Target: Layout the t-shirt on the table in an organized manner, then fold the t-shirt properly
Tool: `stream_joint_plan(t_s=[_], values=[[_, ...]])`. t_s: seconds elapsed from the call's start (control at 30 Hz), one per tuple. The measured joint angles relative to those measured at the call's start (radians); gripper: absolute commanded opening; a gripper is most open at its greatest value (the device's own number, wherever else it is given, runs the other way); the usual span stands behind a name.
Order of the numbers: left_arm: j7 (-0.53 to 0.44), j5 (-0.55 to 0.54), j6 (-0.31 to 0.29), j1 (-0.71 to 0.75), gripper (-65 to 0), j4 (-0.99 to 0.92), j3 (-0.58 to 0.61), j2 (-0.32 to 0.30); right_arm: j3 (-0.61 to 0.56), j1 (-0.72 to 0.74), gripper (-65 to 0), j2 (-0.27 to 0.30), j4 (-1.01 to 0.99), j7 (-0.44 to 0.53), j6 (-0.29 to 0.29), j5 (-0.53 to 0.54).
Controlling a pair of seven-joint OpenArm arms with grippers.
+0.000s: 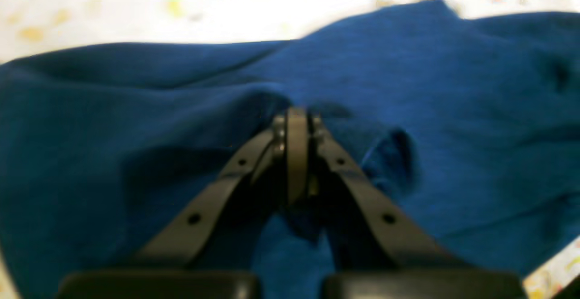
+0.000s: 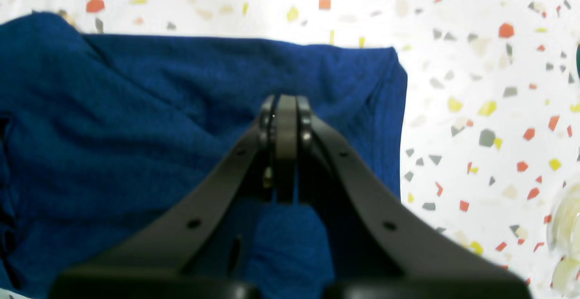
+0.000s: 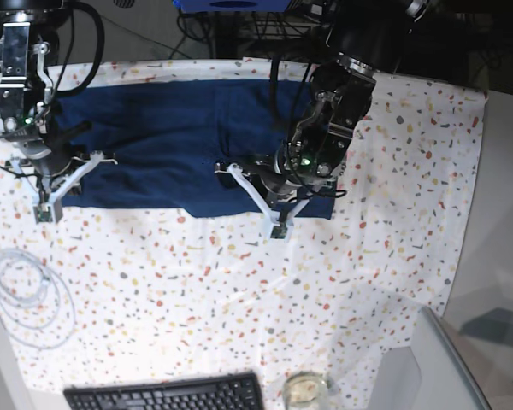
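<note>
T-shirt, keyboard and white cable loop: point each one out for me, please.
t-shirt (image 3: pixel 167 141), base view, middle of the dark blue fabric.
keyboard (image 3: pixel 167 397), base view, its key rows at the bottom edge.
white cable loop (image 3: pixel 56 320), base view, its lower right curve.

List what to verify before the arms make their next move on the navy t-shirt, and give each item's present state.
1. Left hand shut: ok.
2. Left hand's hold on the t-shirt: the fabric puckers toward its tips and looks pinched: ok.
3. Right hand shut: ok. Whether it pinches fabric: cannot tell.
4. T-shirt spread flat: creases show in both wrist views: not ok.
5. Hands at the t-shirt's near edge, one toward each end: ok.
6. Cable and keyboard lie on the table apart from the t-shirt: ok.
</note>
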Motion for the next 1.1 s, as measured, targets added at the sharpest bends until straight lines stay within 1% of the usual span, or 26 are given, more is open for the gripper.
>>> stream_joint_plan(t_s=[0.1, 0.2, 0.27, 0.3, 0.37, 0.4, 0.47, 0.53, 0.6, 0.7, 0.8, 0.97, 1.1], values=[[0.002, -0.002, 0.000, 0.000, -65.0, 0.025, 0.003, 0.015, 0.000, -0.001, -65.0, 0.000, 0.000, -0.001, 0.000, 0.000], [0.003, 0.004, 0.009, 0.002, -65.0, 0.108, 0.001, 0.005, -0.001, 0.000, -65.0, 0.002, 0.000, -0.001, 0.000, 0.000], [0.003, 0.005, 0.055, 0.003, -65.0, 0.168, 0.000, -0.012, -0.002, 0.000, -65.0, 0.002, 0.000, -0.001, 0.000, 0.000], [0.016, -0.001, 0.066, 0.003, -65.0, 0.187, 0.001, -0.025, -0.002, 0.000, -65.0, 0.002, 0.000, 0.000, 0.000, 0.000], [0.082, -0.001, 0.093, 0.021, -65.0, 0.211, -0.003, -0.040, -0.001, 0.000, -65.0, 0.003, 0.000, -0.001, 0.000, -0.002], [0.087, 0.004, 0.098, 0.041, -65.0, 0.218, -0.006, -0.043, -0.001, 0.000, -65.0, 0.003, 0.000, -0.001, 0.000, -0.005], [0.096, 0.003, 0.097, 0.090, -65.0, 0.230, -0.006, -0.055, -0.002, 0.000, -65.0, -0.001, 0.000, 0.000, 0.000, -0.003], [0.114, -0.005, 0.097, 0.134, -65.0, 0.230, -0.019, -0.053, -0.003, -0.001, -65.0, -0.001, 0.000, -0.002, 0.000, -0.003], [0.111, -0.003, 0.095, 0.150, -65.0, 0.230, -0.043, -0.051, -0.003, 0.000, -65.0, 0.000, 0.000, -0.001, 0.000, -0.004], [0.087, 0.000, 0.094, 0.142, -65.0, 0.216, -0.064, -0.053, -0.003, 0.000, -65.0, 0.000, 0.000, -0.001, 0.000, -0.004], [0.094, 0.002, 0.093, 0.132, -65.0, 0.178, -0.059, -0.053, -0.003, 0.000, -65.0, -0.001, 0.000, -0.001, 0.000, -0.003], [0.097, -0.003, 0.089, 0.118, -65.0, 0.171, -0.051, -0.035, -0.003, -0.003, -65.0, -0.001, 0.000, -0.001, 0.000, -0.003], [0.090, -0.003, 0.089, 0.112, -65.0, 0.157, -0.053, -0.035, -0.001, -0.003, -65.0, 0.000, 0.000, -0.001, 0.000, -0.004]])
